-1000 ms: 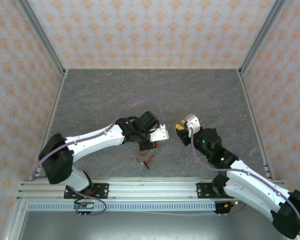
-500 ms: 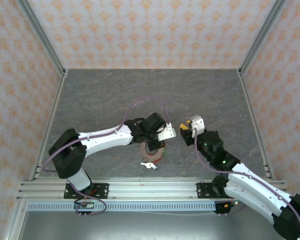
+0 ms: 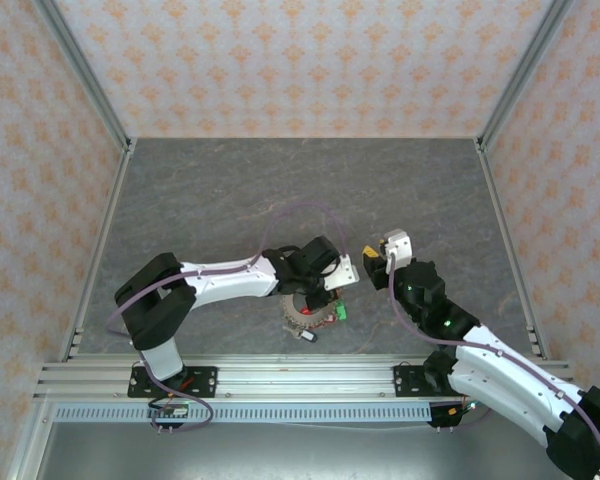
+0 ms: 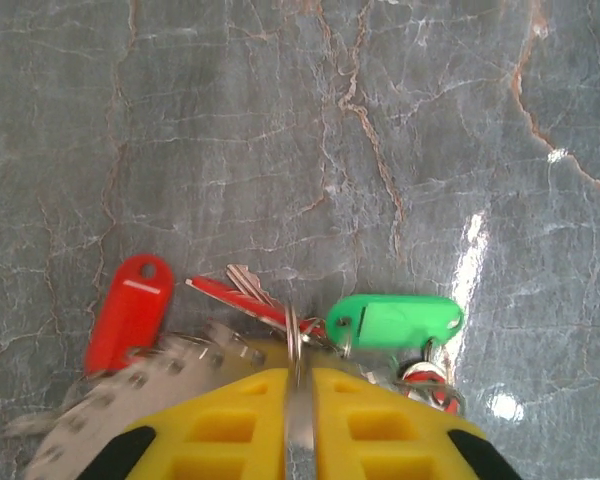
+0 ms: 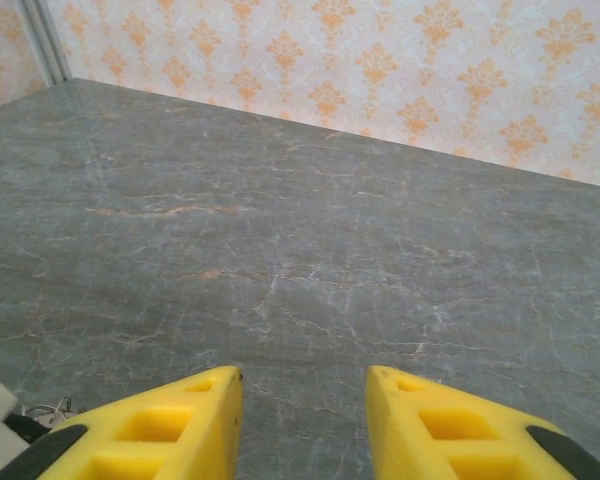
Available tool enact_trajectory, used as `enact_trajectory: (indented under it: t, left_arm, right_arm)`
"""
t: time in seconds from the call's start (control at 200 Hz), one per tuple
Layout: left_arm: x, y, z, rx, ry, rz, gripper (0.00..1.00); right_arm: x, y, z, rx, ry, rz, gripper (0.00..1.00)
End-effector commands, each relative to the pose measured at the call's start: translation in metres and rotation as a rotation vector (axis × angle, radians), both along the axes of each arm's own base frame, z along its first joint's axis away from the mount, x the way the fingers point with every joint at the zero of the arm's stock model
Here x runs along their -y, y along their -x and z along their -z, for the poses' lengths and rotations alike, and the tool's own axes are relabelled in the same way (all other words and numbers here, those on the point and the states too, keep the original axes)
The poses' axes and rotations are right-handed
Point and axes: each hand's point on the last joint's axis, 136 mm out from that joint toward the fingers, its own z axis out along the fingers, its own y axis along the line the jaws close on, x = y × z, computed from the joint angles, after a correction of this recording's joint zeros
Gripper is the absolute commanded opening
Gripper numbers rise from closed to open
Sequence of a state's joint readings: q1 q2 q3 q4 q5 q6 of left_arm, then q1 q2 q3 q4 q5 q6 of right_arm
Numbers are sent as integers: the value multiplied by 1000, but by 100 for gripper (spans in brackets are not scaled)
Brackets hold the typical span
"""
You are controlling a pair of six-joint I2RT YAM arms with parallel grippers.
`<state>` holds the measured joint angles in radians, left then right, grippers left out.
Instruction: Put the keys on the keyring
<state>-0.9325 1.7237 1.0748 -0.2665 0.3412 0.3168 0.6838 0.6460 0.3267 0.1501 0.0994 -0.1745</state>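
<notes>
Grey stone-look table (image 3: 200, 200) from the top cam: the left claw (image 3: 318, 290) is sitting right over the keyring (image 3: 302, 312). The green key (image 3: 338, 313) pokes out just beside its tip, and another little key (image 3: 307, 335) lies a bit past the ring towards the arm bases. The right claw (image 3: 368, 262) is parked just next to the left wrist, apart from the bunch.

Left wrist cam: the yellow fingers (image 4: 230, 420) are almost together, with just a sliver of gap. A thin wire loop (image 4: 294, 340) stands right at that gap, and honestly I can't tell if it's pinched or just sitting there. The green key (image 4: 398, 320) is just ahead and to the right of the tips. A red key (image 4: 130, 312) is ahead on the left, with metal blades (image 4: 242, 288) between them. The keyring's jagged rim (image 4: 120, 405) tucks under the left finger.

Right wrist cam: the right claw (image 5: 303, 372) has its fingers apart with bare table between them, pointing across at the patterned wall (image 5: 380, 60).
</notes>
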Motion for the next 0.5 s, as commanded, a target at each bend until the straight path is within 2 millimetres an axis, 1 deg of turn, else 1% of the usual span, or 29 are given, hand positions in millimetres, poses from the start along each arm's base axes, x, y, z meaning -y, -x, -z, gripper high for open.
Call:
enact_trajectory:
  t: [0.0, 0.15, 0.245, 0.31, 0.36, 0.405, 0.495]
  left_arm:
    - [11, -3, -34, 61, 119, -2, 17]
    - [2, -7, -64, 146, 221, -45, 21]
    - [-14, -16, -89, 228, 313, -126, 21]
    - [-29, -23, -108, 287, 378, -195, 20]
    - [-45, -28, -124, 335, 428, -257, 20]
    - [-61, -34, -136, 380, 465, -325, 21]
    - [-99, -43, -156, 474, 508, -473, 27]
  right_arm:
    - [15, -3, 1, 3, 12, 83, 40]
    - [25, -7, -5, 32, 48, 136, 46]
    - [32, -9, -11, 61, 57, 178, 50]
    - [37, -11, -15, 80, 62, 210, 51]
    - [42, -12, -18, 97, 65, 240, 51]
    - [47, -13, -20, 113, 69, 265, 51]
    - [56, -14, -27, 144, 76, 318, 52]
